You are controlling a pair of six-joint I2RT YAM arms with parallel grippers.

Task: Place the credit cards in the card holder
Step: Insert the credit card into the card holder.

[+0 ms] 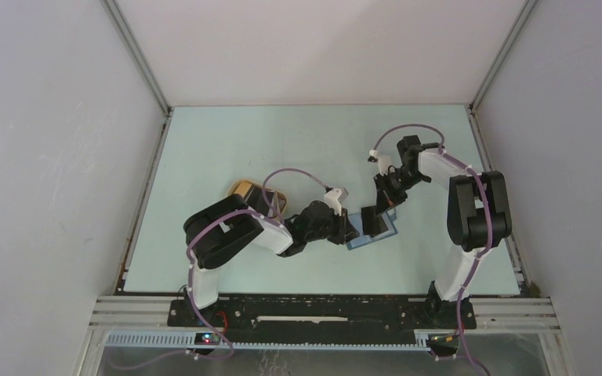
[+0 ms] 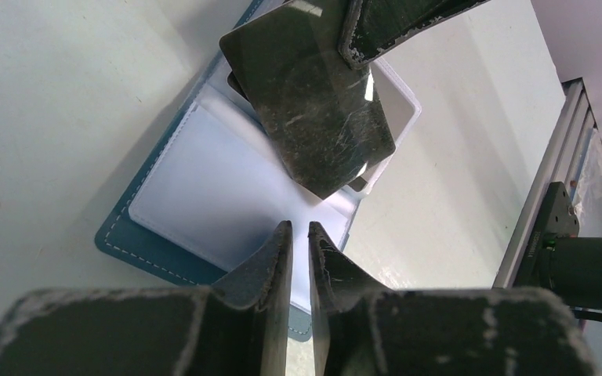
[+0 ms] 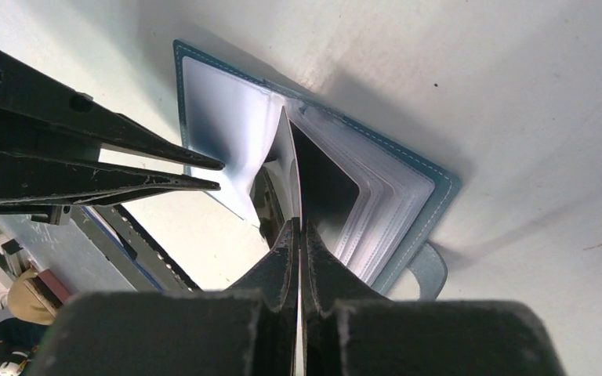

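Holding a dark credit card (image 2: 317, 102) in my right gripper (image 3: 299, 229); the two fingers are pressed tight together on the card's thin edge, so from my right wrist I see the card almost side-on; the card is up off the table (image 1: 282, 141), tipped on a slant, with one corner pointing down at the card holder (image 2: 121, 235); that corner is just over the middle of the holder, close to the white pages (image 2: 204, 180); I cannot tell if it touches them.

The card holder lies open and flat on the table, between my two arms, a bit nearer my right one; it is teal-blue round the rim with pale stitching; inside is a stack of white pages; from my right wrist the pages on one side fan up a little, and a second dark card lies on them right by the one I hold; the little snap tab (image 3: 431, 274) sticks out from the holder's edge on that side.

My left gripper (image 2: 299, 231) is low down at the holder's edge, over the white page on the other side from the tab; its fingers are almost together, with only a thin slit between the tips; I cannot tell if they pinch a page or grip nothing.

A tan tray (image 1: 244, 190) sits on the table on the far side of my left arm, well apart from the holder.
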